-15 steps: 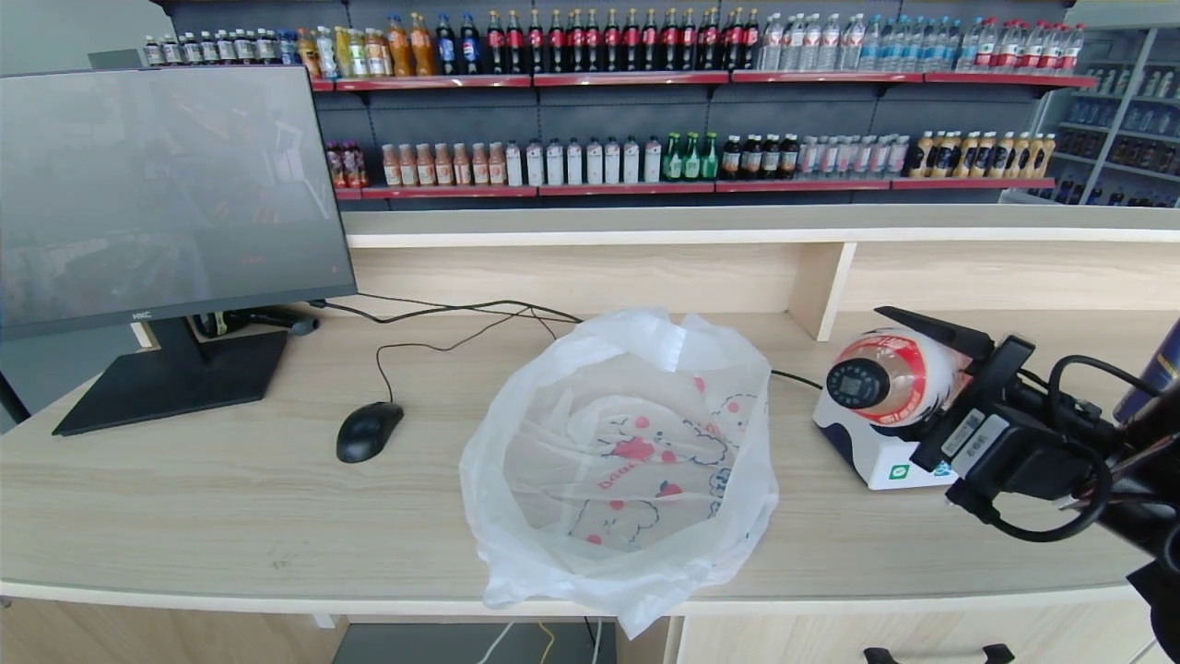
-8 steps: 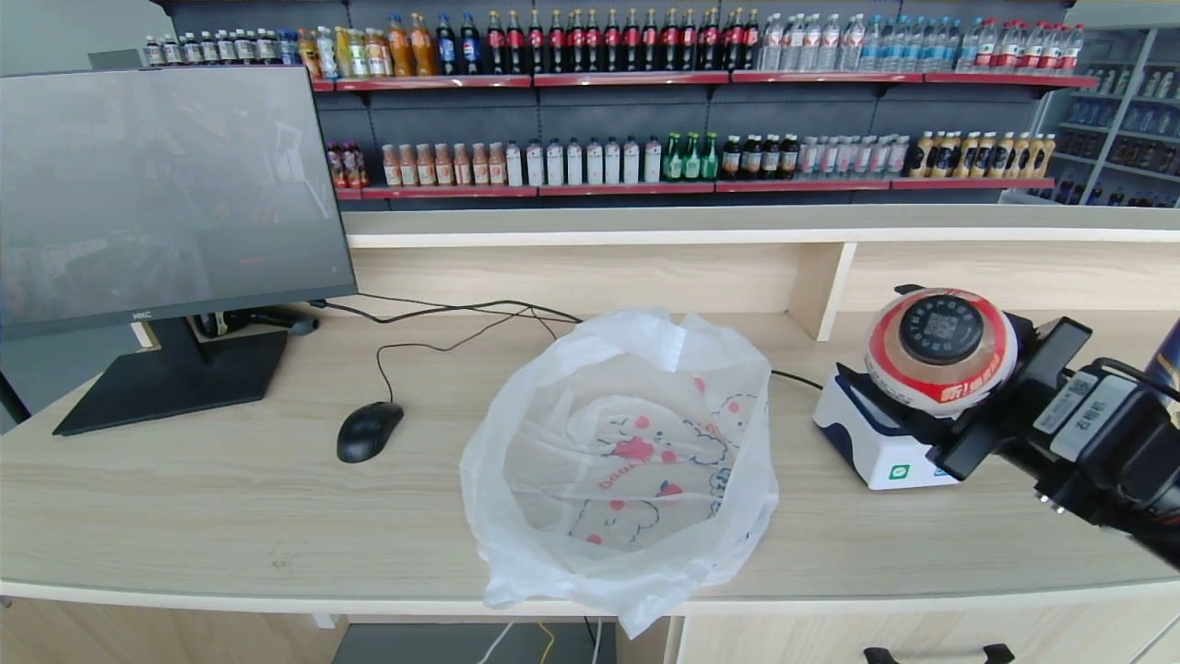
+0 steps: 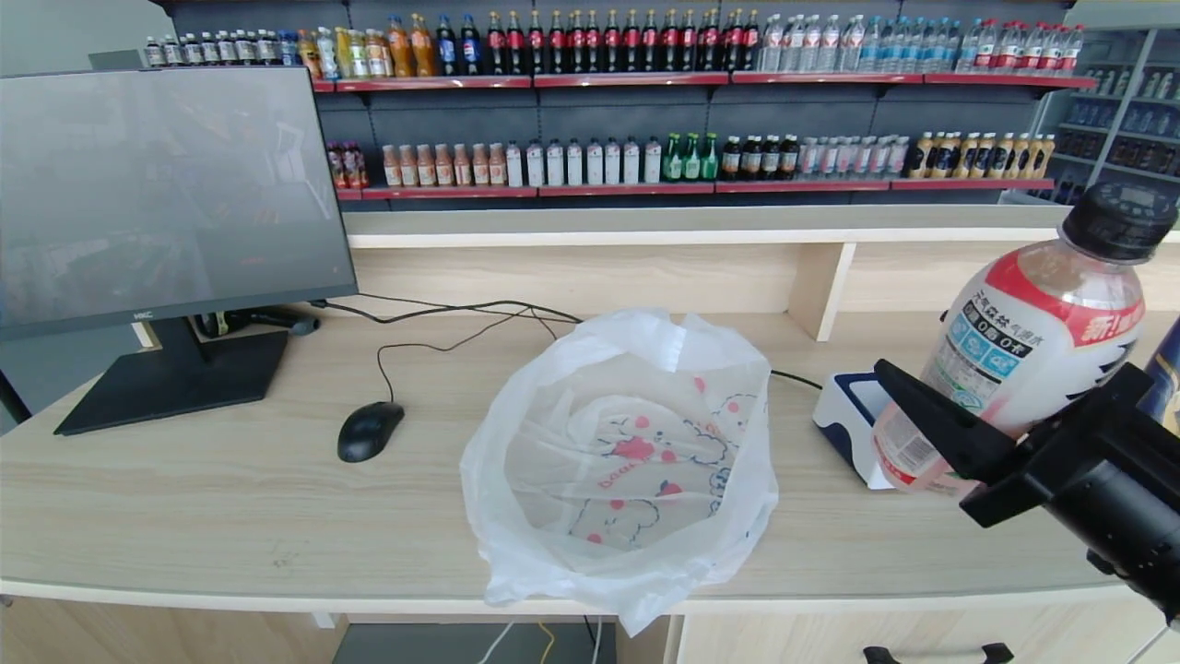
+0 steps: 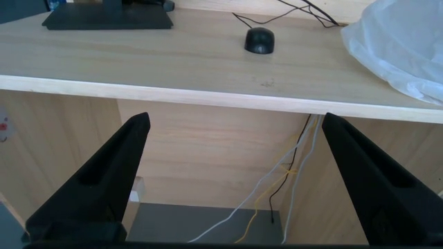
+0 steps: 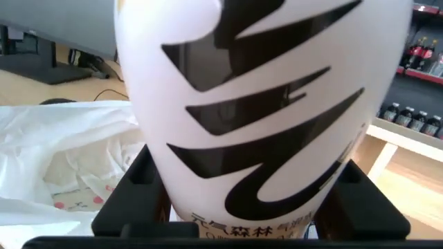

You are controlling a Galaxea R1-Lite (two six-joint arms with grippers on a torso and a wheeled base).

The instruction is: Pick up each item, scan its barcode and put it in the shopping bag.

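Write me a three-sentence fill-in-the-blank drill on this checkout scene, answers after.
The bottle gripped by the right end effector has a ____ cap.
By the robot's sides, the mouse lies ____ of the shopping bag.
The left end effector has its jaws ____.
Missing words: black; left; open.

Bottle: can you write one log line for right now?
right pincer: shut on bottle | bottle: tilted, held near scanner | shopping bag: open | left pincer: open
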